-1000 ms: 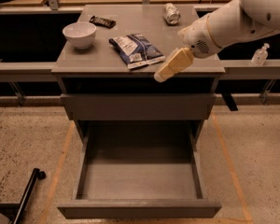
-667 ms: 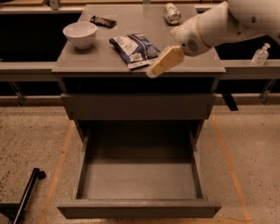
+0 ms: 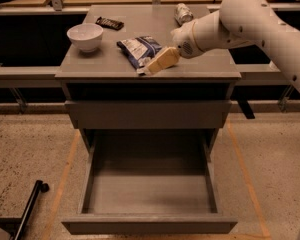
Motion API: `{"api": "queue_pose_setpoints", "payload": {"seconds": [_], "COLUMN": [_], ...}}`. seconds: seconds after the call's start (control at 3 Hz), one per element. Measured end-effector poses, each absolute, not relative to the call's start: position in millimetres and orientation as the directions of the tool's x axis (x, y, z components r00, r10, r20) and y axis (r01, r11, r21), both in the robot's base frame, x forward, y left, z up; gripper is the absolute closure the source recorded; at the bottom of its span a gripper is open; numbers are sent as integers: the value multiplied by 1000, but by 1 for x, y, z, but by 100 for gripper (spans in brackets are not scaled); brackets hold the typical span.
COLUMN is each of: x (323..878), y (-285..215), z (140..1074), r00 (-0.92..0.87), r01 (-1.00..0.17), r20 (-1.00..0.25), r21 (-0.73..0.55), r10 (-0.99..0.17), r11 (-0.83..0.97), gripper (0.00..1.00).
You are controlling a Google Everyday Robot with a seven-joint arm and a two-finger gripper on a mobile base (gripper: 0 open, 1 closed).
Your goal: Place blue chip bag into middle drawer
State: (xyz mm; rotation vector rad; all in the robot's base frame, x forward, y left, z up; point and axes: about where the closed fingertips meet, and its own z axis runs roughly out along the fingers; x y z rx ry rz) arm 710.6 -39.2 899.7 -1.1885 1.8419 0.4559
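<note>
The blue chip bag (image 3: 136, 49) lies flat on the grey cabinet top (image 3: 205, 66), near the middle. My gripper (image 3: 157, 63), tan at the tip on a white arm, reaches in from the right. It is low over the cabinet top, at the bag's near right edge and partly covering it. The middle drawer (image 3: 149, 224) is pulled wide open below, and its grey inside holds nothing.
A white bowl (image 3: 85, 35) stands at the top's left. A small black bar (image 3: 109, 22) lies behind it. A silver can (image 3: 183, 13) lies at the back right. The shut upper drawer front (image 3: 147, 114) sits above the open drawer. A black pole (image 3: 27, 209) lies on the floor at lower left.
My gripper has moved left and slightly away from the cabinet's front edge, from beside the bag to its near right edge. The bag and the drawer have not moved.
</note>
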Motion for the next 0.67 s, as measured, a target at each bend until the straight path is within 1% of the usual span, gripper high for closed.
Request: {"api": "queue_pose_setpoints", "payload": {"seconds": [0.67], "x": [721], "y": [-35], "z": [887], "r00": [-191], "r01": [-851], "r20": [-832], "r21": [-125], "r10": [-521], "r11": [511], "gripper": [0]}}
